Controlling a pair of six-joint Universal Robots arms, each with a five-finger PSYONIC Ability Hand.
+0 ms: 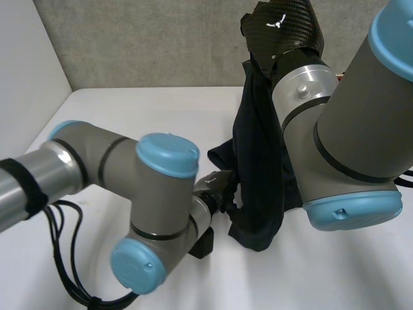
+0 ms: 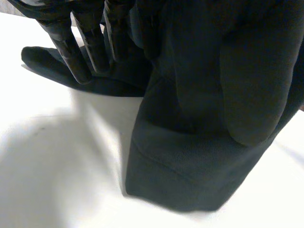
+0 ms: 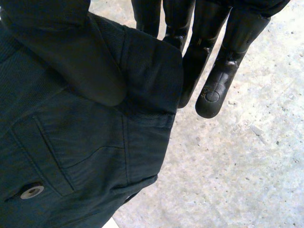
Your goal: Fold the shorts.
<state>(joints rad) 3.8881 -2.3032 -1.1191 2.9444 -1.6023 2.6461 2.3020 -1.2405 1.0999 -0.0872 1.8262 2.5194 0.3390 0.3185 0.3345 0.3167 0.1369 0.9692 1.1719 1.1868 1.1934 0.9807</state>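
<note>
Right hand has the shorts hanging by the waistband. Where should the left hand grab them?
The bottom hem, which hangs loose below the right hand. Come in low from the robot's left: the shorts hang straight, so that edge is free and nearest the left hand.

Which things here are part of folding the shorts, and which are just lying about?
For the job:
- shorts, dark, hanging down to the table
- right hand, raised, pinching the shorts between thumb and fingers
- left hand, low, at the shorts' bottom end

Not part of it:
- white table, just the surface underneath
- grey wall behind
</note>
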